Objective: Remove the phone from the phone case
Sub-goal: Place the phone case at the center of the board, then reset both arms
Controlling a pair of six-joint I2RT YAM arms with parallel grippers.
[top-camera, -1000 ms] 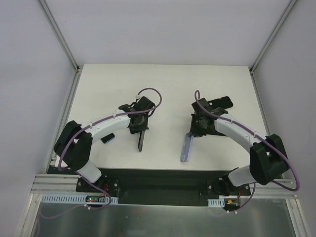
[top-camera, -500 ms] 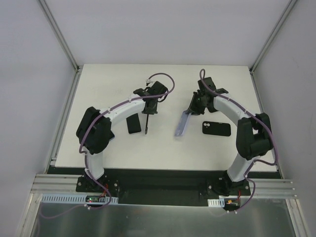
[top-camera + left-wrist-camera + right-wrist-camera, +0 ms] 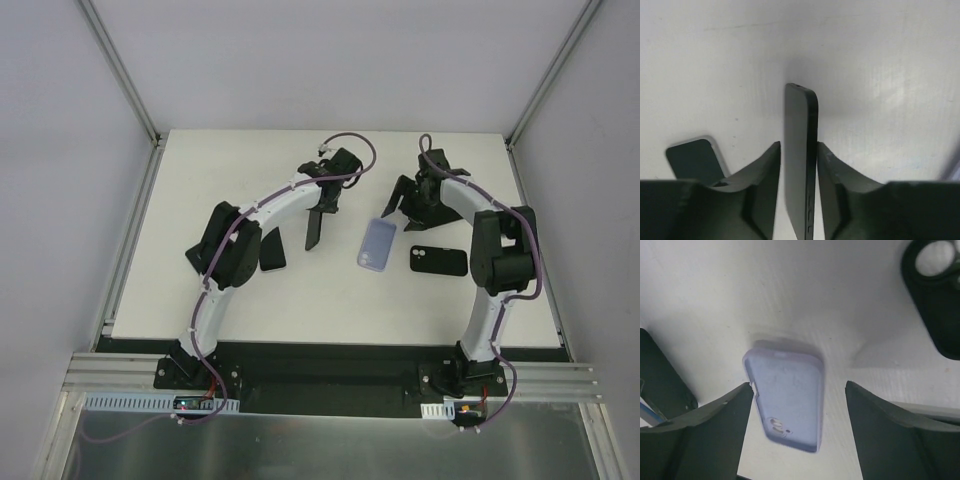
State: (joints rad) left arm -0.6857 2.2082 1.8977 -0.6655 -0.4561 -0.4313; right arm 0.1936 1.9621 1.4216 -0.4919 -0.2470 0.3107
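Left fingers [image 3: 765, 180] narrow about the edge-on phone [image 3: 800, 150], its near end cut off; true grip unclear. Right fingers [image 3: 705, 435] wide over the blurred lilac case [image 3: 787, 395], flat on worktop [image 3: 330, 300] at phone's 3 o'clock.

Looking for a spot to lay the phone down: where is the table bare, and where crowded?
Bare: the white table's near strip, from the lilac phone case to the near edge, and the far strip along the back edge. Crowded: the middle band: dark flat slab, black phone between the left fingers, lilac case, black phone case.
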